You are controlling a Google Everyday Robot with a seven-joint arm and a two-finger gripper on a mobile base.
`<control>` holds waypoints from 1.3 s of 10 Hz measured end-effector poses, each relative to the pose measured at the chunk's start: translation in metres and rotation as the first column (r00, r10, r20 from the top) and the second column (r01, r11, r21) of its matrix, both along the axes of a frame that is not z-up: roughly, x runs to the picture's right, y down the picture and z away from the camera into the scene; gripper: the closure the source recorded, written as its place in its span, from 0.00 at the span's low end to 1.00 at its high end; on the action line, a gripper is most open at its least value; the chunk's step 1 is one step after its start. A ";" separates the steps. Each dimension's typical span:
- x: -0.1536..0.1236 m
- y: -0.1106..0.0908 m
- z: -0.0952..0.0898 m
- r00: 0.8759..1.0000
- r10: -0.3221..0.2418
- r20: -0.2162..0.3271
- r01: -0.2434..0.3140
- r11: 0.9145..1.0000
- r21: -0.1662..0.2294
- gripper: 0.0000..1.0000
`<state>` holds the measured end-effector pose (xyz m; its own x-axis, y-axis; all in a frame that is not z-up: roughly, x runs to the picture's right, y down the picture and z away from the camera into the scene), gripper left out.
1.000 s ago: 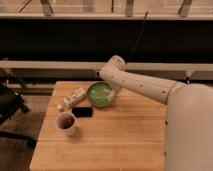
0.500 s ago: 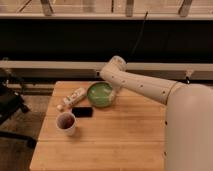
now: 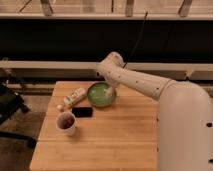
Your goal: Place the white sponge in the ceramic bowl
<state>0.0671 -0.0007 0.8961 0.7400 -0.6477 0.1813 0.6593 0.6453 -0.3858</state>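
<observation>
Tool (image 3: 108,91) over ceramic bowl (image 3: 101,95) (sponge unseen)

- Worktop (image 3: 115,135): light honey-toned wood, plank grain.
- Ceramic bowl (image 3: 101,95), near far edge: green glaze.
- Gripper (image 3: 108,91), over that bowl: white, as is the arm (image 3: 140,85).
- Cup (image 3: 66,123), near left edge: white outside, dark reddish inside.
- Remote-like bar (image 3: 73,97): white, marked.
- Flat slab (image 3: 82,112): black.

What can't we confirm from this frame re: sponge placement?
- Gripper: camera view, down over the ceramic bowl; arm's own bulk hides it.
- White sponge: not separable from the pale blur in the bowl; held or dropped is unclear.
- White bar markings: too small.
- White cup contents: only a dark inside.
- Dark flat object: unidentifiable.
</observation>
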 end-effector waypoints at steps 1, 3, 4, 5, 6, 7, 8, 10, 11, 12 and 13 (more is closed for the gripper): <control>-0.010 -0.001 0.005 1.000 0.002 0.015 -0.002 1.000 -0.007 0.97; -0.027 0.000 0.015 0.999 0.004 0.046 -0.003 1.000 -0.014 0.97; -0.033 0.001 0.021 0.998 0.007 0.060 -0.006 1.000 -0.017 0.97; -0.039 0.001 0.026 0.997 0.009 0.073 -0.008 1.000 -0.017 0.97; -0.043 -0.001 0.030 0.997 0.010 0.082 -0.009 1.000 -0.014 0.97; -0.045 -0.002 0.035 0.996 0.012 0.087 -0.011 1.000 -0.010 0.97; -0.046 -0.003 0.038 0.996 0.015 0.091 -0.014 1.000 -0.006 0.97; -0.048 -0.004 0.047 0.995 0.016 0.098 -0.016 1.000 -0.002 0.97; -0.051 -0.004 0.051 0.995 0.015 0.102 -0.015 1.000 -0.003 0.93; -0.052 -0.003 0.054 0.994 0.016 0.104 -0.016 1.000 -0.007 0.86; -0.051 -0.002 0.058 0.995 0.020 0.102 -0.019 1.000 -0.012 0.73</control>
<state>0.0159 -0.0031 0.9541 0.7298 -0.6307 0.2639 0.6830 0.6545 -0.3242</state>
